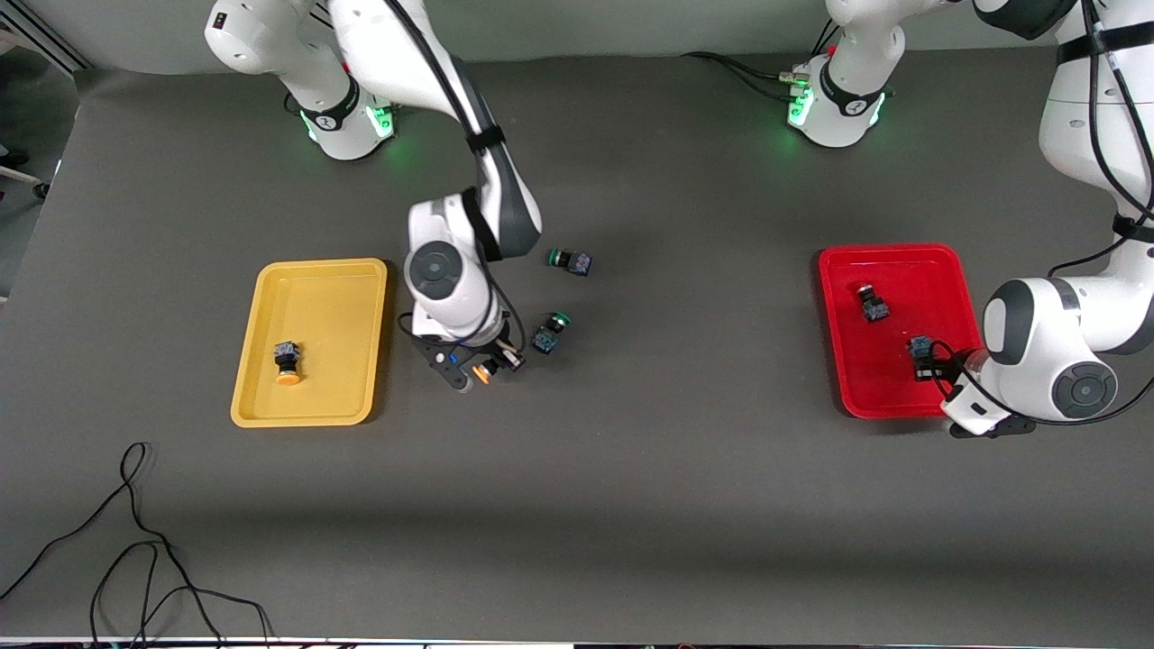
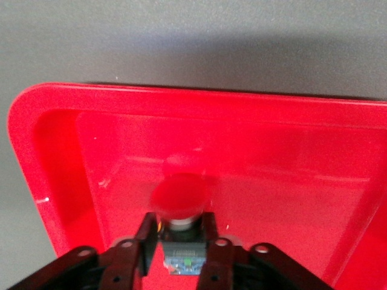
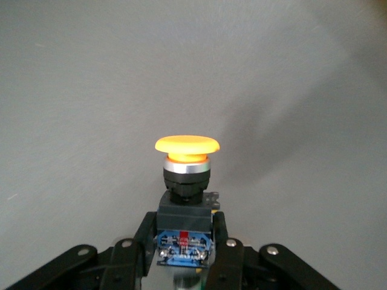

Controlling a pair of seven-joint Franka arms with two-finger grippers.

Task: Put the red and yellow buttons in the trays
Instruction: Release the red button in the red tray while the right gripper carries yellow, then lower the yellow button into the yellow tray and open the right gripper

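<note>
the right gripper [image 1: 487,368] was low over the bare desk [image 1: 631,469], between the yellow tray [image 1: 311,341] and the two green-capped buttons. its fingers [image 3: 144,241] were closed on the dark body of a yellow button [image 3: 186,175], the orange-yellow cap pointing away from the wrist. in the front view that held button [image 1: 487,370] sat just beside the yellow tray's edge toward the left arm's end of the desk, not over the tray.

a second yellow button [image 1: 287,362] lay on its side inside the yellow tray, in the half nearer the front camera.

one green button [image 1: 548,332] lay on the desk just beside the right gripper, toward the left arm's end. the other green button [image 1: 571,261] lay farther from the front camera than the first.

the left gripper [image 1: 929,359] was over the red tray [image 1: 938,270], at its corner nearer the front camera. its fingers [image 2: 145,235] stood at either side of a red button [image 2: 181,199], whose cap pointed sideways, toward the tray's edge nearer the front camera; whether they gripped it or had let go could not be told. the other red button [image 1: 871,303] lay inside the red tray, farther from the front camera than the left gripper.

a loose black cable [image 1: 135,550] lay on the desk, nearer the front camera than the yellow tray.
</note>
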